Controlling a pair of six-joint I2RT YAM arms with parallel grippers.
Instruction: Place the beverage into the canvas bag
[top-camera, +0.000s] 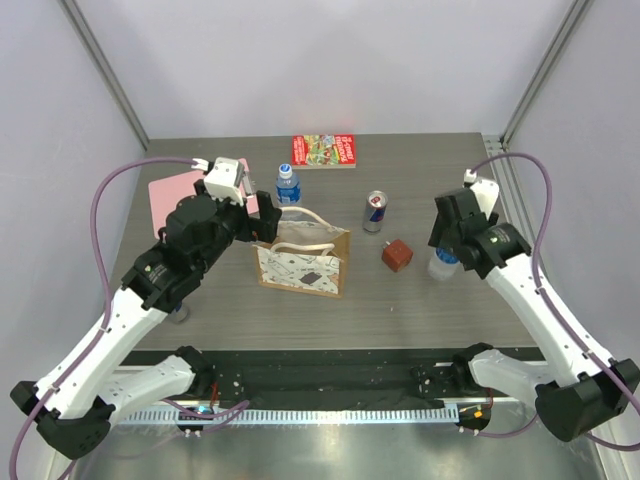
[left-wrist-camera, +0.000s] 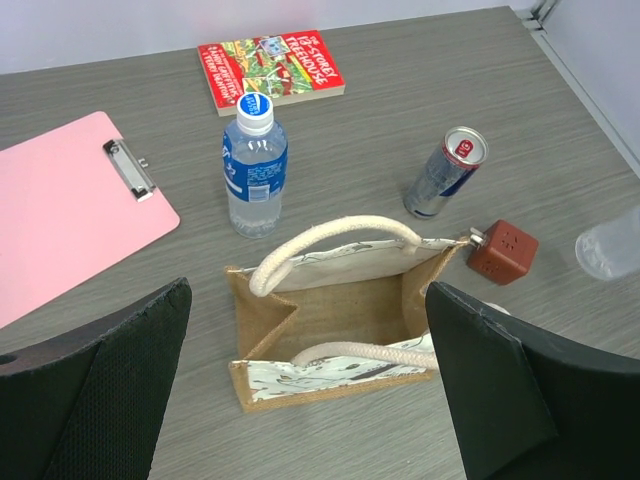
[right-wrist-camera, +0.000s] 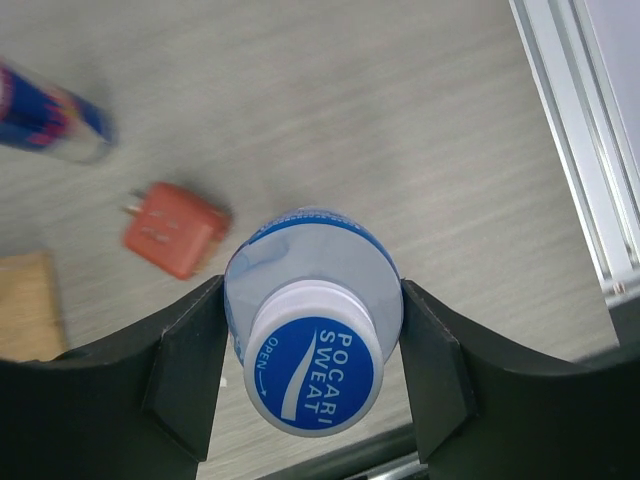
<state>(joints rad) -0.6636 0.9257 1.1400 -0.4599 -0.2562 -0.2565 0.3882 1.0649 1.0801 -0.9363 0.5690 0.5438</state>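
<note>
One step looks done: my right gripper (right-wrist-camera: 308, 300) is clamped on the beverage bottle (right-wrist-camera: 315, 372), well right of the canvas bag (top-camera: 302, 262), past the red cube (top-camera: 396, 256). Lifting it across and lowering it inside remain. My left gripper (left-wrist-camera: 308, 295) hangs wide open above the bag.

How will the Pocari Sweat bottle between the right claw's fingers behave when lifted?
Likely slippery: the Pocari Sweat bottle is smooth, round plastic, and the right claw touches two sides. Its clear walls may flex when squeezed. Upright and narrow, it could tip.
</note>
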